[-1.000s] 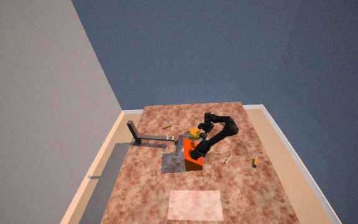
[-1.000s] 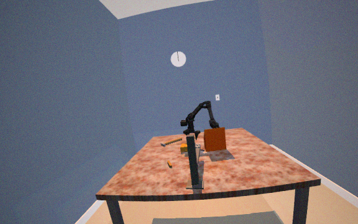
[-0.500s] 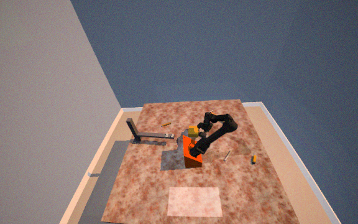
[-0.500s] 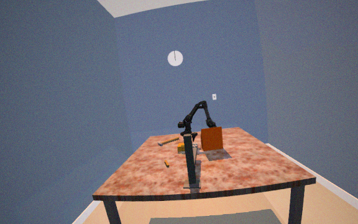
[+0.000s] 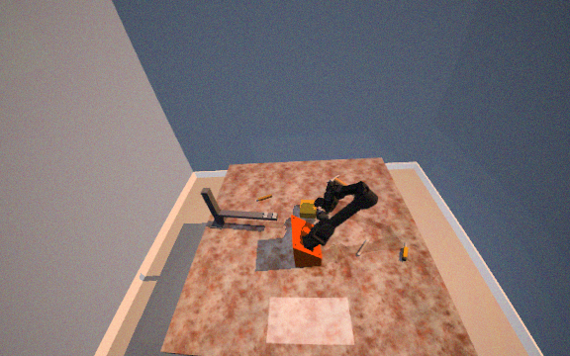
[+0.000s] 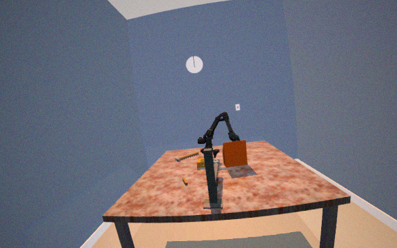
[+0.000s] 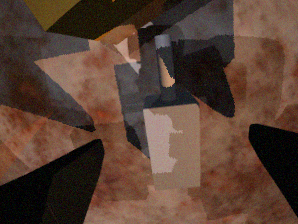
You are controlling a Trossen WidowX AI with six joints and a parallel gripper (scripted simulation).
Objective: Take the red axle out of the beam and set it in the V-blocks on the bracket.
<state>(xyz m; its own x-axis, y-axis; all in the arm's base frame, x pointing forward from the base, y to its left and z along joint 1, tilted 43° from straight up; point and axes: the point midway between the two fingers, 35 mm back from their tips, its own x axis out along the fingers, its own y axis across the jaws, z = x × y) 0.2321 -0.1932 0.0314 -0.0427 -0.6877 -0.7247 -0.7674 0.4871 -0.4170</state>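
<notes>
Though mottled, tabletop (image 5: 226,297) (image 6: 281,186) (image 7: 225,160) amid blue walls (image 5: 315,74) (image 6: 240,45).

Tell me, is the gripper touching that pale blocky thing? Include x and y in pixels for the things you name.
Apart. The wrist view shows tabletop (image 7: 225,165) between each finger of the open gripper (image 5: 321,209) (image 6: 209,151) (image 7: 176,135) and the pale blocky thing (image 7: 185,150).

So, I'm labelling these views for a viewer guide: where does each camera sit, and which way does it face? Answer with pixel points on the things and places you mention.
Top: high up, slanting down onto the mottled table (image 5: 226,302) (image 6: 143,203) (image 7: 240,200); the arm (image 5: 359,195) (image 6: 212,127) shows, with the gripper (image 5: 321,209) (image 6: 209,151) (image 7: 176,139).
Exterior: beyond the table end nearest the dark post (image 5: 211,204) (image 6: 210,177), facing the arm and wall clock (image 6: 194,65); the post partly hides the gripper.
Wrist: on the arm, looking past two dark fingers at the table and a pale block (image 7: 185,150).
Shared by top and exterior: arm, post, orange block (image 5: 306,244) (image 6: 234,153).
</notes>
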